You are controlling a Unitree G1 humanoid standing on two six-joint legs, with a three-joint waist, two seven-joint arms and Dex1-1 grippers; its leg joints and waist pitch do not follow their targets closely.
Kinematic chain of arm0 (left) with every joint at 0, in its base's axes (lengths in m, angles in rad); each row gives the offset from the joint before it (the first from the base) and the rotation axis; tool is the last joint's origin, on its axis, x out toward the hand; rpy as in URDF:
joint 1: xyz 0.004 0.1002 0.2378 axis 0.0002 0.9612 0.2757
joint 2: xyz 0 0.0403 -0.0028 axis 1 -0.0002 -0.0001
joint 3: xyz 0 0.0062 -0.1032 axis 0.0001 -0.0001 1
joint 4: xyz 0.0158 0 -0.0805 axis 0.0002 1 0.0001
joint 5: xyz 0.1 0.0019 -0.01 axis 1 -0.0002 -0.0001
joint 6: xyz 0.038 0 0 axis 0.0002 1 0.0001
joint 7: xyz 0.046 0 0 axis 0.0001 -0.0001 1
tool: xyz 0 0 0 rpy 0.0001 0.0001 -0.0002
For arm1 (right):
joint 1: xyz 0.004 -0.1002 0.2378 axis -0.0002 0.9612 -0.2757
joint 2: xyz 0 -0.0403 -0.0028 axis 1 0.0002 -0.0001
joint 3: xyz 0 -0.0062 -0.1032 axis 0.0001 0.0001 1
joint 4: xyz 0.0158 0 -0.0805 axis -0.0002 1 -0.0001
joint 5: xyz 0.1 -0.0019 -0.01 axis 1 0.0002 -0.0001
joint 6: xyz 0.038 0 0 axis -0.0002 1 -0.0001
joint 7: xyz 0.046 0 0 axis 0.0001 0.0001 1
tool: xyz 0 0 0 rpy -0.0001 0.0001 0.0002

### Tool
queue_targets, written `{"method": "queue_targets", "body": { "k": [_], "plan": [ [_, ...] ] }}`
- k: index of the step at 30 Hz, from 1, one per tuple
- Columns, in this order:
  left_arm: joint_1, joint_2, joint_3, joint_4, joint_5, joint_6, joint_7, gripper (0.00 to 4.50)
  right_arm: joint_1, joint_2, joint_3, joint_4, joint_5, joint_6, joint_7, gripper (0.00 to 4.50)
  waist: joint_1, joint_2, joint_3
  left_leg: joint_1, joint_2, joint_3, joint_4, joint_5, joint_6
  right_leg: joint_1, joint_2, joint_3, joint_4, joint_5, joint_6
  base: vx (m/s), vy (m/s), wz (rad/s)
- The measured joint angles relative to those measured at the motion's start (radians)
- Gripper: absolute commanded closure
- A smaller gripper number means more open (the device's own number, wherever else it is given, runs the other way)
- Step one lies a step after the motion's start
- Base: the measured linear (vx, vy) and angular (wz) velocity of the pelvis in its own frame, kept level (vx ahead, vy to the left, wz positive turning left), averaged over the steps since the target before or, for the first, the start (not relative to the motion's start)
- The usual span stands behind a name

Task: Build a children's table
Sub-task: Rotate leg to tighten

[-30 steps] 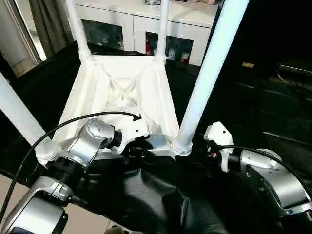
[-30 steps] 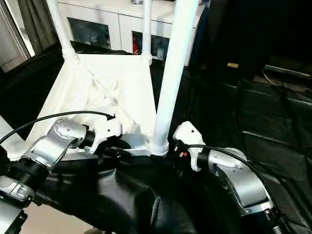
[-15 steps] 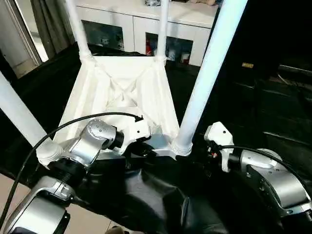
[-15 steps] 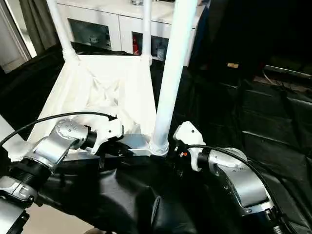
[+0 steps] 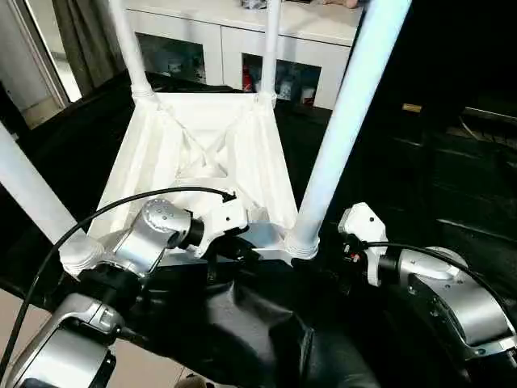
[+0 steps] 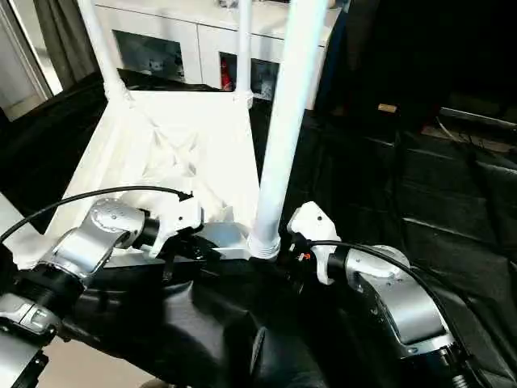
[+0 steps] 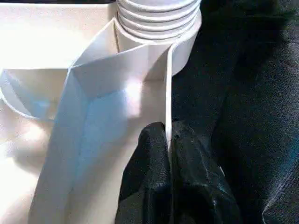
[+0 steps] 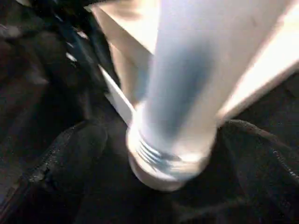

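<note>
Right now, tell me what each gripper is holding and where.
The left gripper pinches the tabletop's thin side wall near a leg. The right gripper is open around that leg's base.

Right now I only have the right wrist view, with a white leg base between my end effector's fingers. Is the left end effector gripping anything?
Observer: Yes. The left end effector is shut on the thin edge wall of the tabletop, close to a corner socket.
Operator: How many legs are in?
Observer: All four stand up from the corners: near left leg, near right leg, far left leg, far right leg.
Operator: Which way up is the tabletop?
Observer: Underside up; its crossed ribs face the head camera.
</note>
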State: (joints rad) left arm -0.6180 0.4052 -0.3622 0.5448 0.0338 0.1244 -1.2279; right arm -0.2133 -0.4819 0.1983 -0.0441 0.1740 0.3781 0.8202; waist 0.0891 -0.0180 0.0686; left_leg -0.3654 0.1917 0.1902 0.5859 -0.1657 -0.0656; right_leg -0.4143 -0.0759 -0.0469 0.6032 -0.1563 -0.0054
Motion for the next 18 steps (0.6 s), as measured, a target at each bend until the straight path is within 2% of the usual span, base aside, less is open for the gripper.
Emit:
{"method": "queue_targets", "body": {
  "k": [18],
  "plan": [
    [0.047,0.000,0.032,-0.052,-0.001,-0.003,0.005,4.46,-0.050,0.067,0.005,0.088,-0.009,0.000,-0.027,0.00,-0.002,0.001,-0.002,0.000,0.000,0.001,0.001,0.000,0.000,-0.004,0.000,0.001,0.005,-0.001,0.002,0.000,0.000,0.00]
  ]
}}
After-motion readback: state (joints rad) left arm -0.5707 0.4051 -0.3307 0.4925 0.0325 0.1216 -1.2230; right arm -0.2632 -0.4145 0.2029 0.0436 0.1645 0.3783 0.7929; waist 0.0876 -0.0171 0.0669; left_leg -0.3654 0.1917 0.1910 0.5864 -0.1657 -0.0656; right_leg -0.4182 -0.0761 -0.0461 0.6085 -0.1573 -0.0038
